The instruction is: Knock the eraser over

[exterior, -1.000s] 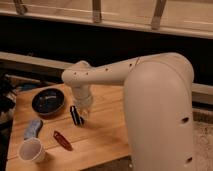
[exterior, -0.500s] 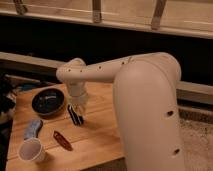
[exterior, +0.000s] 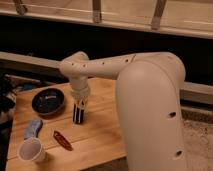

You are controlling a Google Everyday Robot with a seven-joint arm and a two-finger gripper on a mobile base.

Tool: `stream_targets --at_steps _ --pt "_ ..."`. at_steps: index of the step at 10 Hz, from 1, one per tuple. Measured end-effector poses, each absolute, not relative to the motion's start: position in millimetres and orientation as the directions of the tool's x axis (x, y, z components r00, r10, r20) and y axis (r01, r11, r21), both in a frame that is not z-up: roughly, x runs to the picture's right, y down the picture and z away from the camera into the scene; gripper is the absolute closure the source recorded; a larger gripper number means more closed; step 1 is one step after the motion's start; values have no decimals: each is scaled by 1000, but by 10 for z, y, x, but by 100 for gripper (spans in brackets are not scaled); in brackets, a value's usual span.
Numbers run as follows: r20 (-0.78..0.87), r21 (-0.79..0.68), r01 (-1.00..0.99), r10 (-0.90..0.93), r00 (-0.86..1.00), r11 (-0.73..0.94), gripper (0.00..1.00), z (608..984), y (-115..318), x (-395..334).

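My gripper [exterior: 78, 114] hangs from the white wrist [exterior: 80, 95] and points straight down over the middle of the wooden table [exterior: 102, 135], its dark, pale-striped tip well above the surface. No eraser shows apart from the gripper. It is hidden or out of view, perhaps behind my large white arm [exterior: 150, 110], which covers the right side of the table.
A dark bowl [exterior: 48, 101] sits left of the gripper. A blue-grey cloth pad [exterior: 33, 128], a flat dark red oblong piece [exterior: 62, 140] and a white cup [exterior: 31, 149] lie at the front left. A dark wall with a rail runs behind the table.
The wrist has swung from tilted to upright, so the gripper now points straight down at nearly the same spot. The arm's near part has shifted left in the view.
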State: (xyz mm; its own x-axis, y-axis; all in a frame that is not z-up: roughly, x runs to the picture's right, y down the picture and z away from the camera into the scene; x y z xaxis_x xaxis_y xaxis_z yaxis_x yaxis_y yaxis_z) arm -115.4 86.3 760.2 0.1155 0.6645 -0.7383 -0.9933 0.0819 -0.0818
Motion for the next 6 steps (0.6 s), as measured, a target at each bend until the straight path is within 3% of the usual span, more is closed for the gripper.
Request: stream_targets --at_steps 6 --pt "-733 -80 -992 669 122 93 100 7716 912 -1159"
